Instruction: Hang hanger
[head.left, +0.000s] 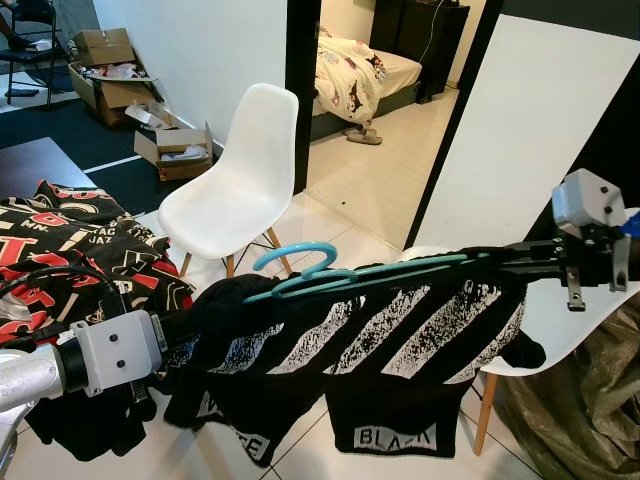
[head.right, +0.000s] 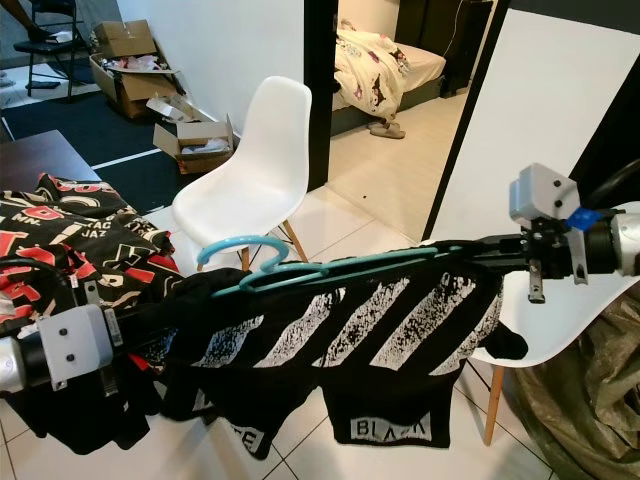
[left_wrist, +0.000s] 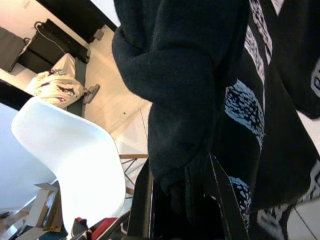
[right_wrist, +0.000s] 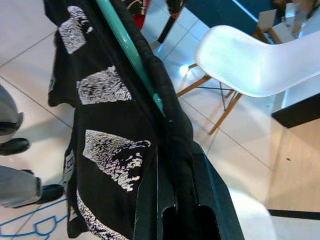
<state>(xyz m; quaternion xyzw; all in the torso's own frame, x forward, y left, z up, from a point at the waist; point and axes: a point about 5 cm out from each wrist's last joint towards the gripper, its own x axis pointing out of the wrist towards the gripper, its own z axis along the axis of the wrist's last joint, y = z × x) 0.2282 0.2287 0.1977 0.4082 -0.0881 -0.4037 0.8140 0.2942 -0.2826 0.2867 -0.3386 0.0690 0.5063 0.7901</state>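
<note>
Spanning nine to three o'clock, left gripper (head.left: 185, 350) and right gripper (head.left: 490, 258) each clamped the black striped sweater (head.left: 380, 340), lettered "BLA", on its teal hanger (head.left: 330, 275).

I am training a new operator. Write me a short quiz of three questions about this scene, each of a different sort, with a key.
1. True or false: the teal hanger lies flat on the floor.
2. What does the black garment with white stripes hang over? A) the white chair B) the hanger held between both grippers C) a cardboard box
3. Fill in: the left gripper is shut on black ____.

Key: 1 false; 2 B; 3 fabric. The right gripper grips the other end.
</note>
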